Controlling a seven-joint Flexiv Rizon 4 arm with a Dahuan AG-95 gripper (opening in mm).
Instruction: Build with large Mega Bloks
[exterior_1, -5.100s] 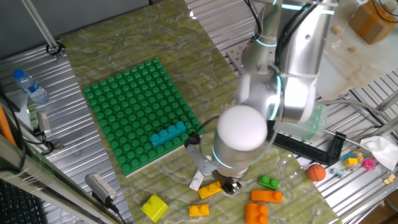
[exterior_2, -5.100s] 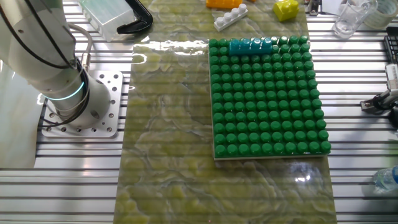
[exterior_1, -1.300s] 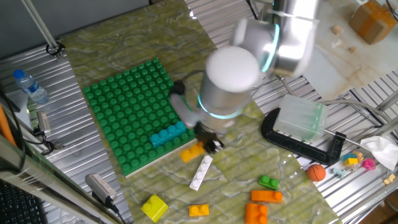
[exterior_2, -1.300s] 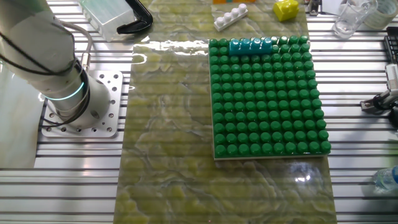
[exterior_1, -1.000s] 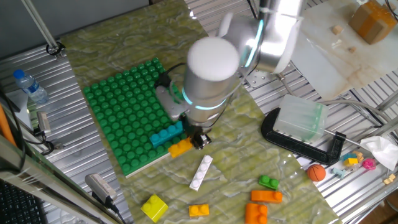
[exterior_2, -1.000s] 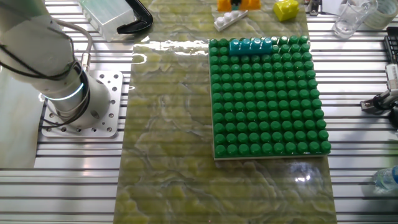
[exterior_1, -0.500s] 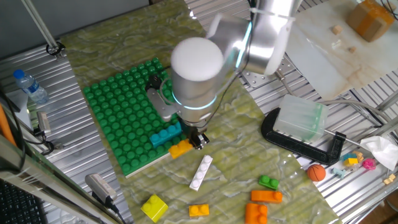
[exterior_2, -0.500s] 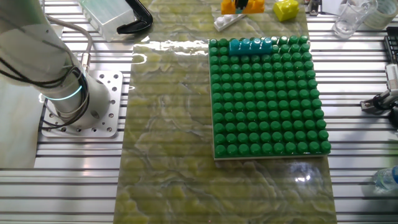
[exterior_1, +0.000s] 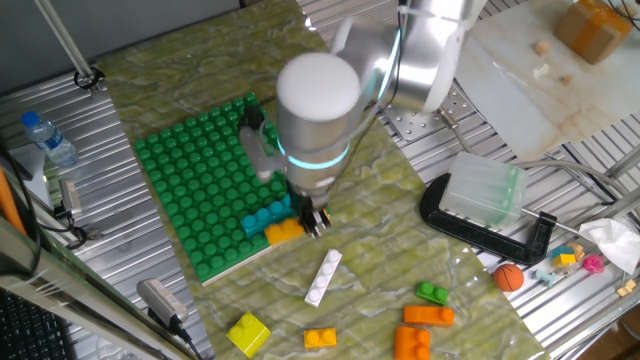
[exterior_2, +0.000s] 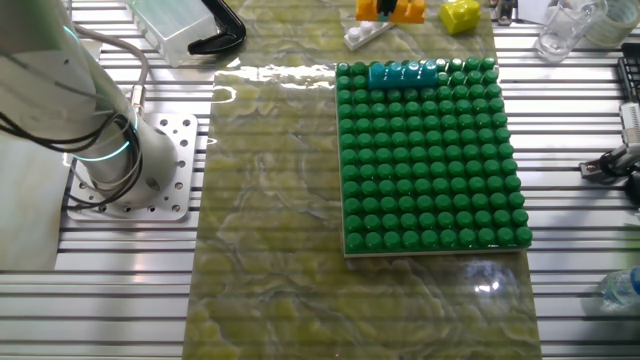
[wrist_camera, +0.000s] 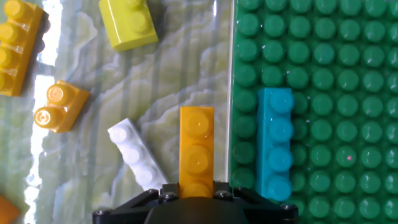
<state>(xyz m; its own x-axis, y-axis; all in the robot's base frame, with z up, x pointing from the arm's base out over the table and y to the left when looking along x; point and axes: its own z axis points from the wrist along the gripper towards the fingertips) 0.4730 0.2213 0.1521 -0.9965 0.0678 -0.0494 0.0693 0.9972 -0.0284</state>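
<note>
Slatted metal forms the counter (exterior_1: 120, 100), with a green marbled mat (exterior_1: 400, 260) laid over its middle. Going left to right in one fixed view: a water bottle (exterior_1: 48, 138) lies at the far left edge, then a large green studded baseplate (exterior_1: 200, 180) carries one teal brick (exterior_1: 262, 217) along its near edge. Just beside that brick, the robot's jaws (exterior_1: 312, 222) are clamped on an orange brick (exterior_1: 283, 230), held well above the table by the baseplate's edge. In the hand view, the orange brick (wrist_camera: 196, 149) runs parallel to the teal brick (wrist_camera: 275, 142), just off the plate, over the mat. Further right on the mat lie a white brick (exterior_1: 323, 277), a yellow brick (exterior_1: 247, 332), several loose orange bricks (exterior_1: 428, 316) and a small green brick (exterior_1: 432, 293). At the far right sit a clear plastic box (exterior_1: 484, 192) and an orange ball (exterior_1: 509, 276). The step in hand appears to be carrying the orange brick to the build. The next move likely calls for shifting it sideways over the plate, lining it up with the studs beside or on top of the teal brick, then pressing straight down.
</note>
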